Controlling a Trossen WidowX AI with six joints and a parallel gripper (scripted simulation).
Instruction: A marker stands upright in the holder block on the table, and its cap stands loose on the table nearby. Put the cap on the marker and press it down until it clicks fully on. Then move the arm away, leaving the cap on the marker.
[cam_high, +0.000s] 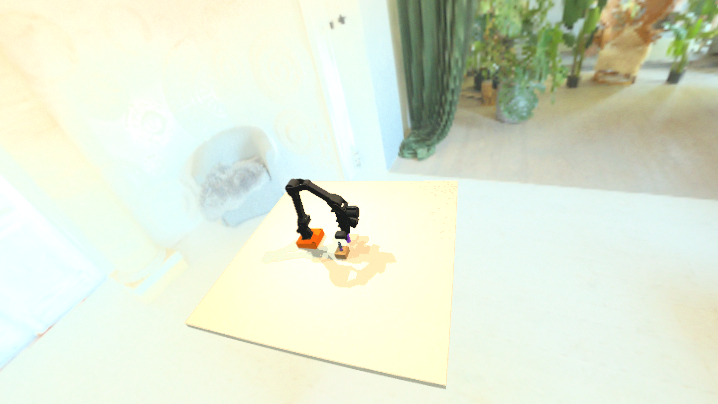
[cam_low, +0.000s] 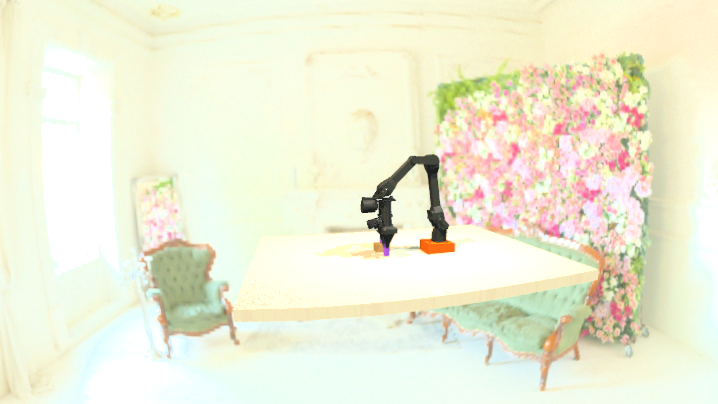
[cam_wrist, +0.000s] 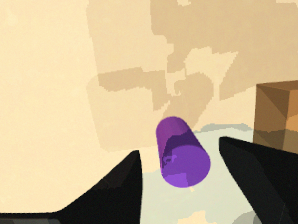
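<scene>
The purple cap (cam_high: 348, 238) (cam_low: 386, 250) (cam_wrist: 183, 162) stands upright on the table. My gripper (cam_high: 344, 236) (cam_low: 386, 245) (cam_wrist: 180, 150) points down over it and is open. In the wrist view the cap is between the two black fingertips, with a visible gap on each side. The brown holder block (cam_high: 341, 253) (cam_low: 377, 247) (cam_wrist: 271, 117) is close beside the cap, beyond the right finger in the wrist view. The dark marker (cam_high: 339, 246) stands upright in the block, partly hidden by a finger in the top view. It is hidden in the other two views.
The arm's orange base (cam_high: 310, 238) (cam_low: 437, 246) stands on the pale table (cam_high: 401, 326) (cam_low: 311, 296), near the holder block. The arm's shadow falls around the cap and block. Armchair, sofa, curtain and plants are off the table.
</scene>
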